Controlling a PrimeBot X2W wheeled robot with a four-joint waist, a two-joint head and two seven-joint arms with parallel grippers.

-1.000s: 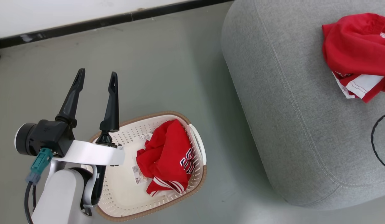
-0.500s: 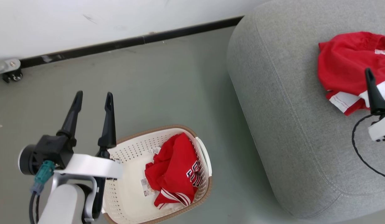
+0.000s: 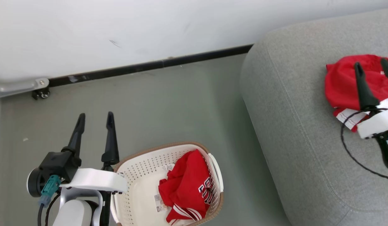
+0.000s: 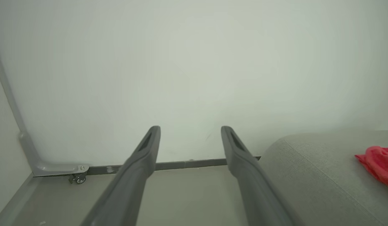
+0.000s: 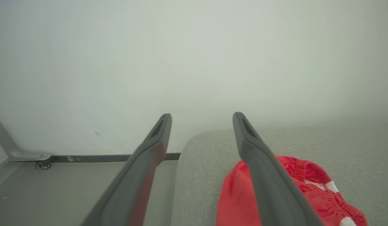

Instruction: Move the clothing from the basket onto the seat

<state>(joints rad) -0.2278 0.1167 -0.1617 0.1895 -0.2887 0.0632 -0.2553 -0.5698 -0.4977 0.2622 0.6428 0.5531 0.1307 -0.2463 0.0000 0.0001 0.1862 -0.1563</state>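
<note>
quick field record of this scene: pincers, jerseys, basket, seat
left pincer: open, empty, beside the basket
right pincer: open, empty, over the seat jersey
basket jersey: red, crumpled, inside basket
seat: grey, one red jersey on top
remaining: basket jersey not yet moved

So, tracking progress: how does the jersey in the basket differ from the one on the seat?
The basket jersey lies inside the laundry basket on the floor; the seat jersey lies atop the grey seat. The open right end effector hangs over the seat jersey; nothing is over the basket jersey. Both are red, crumpled, white-trimmed.
</note>
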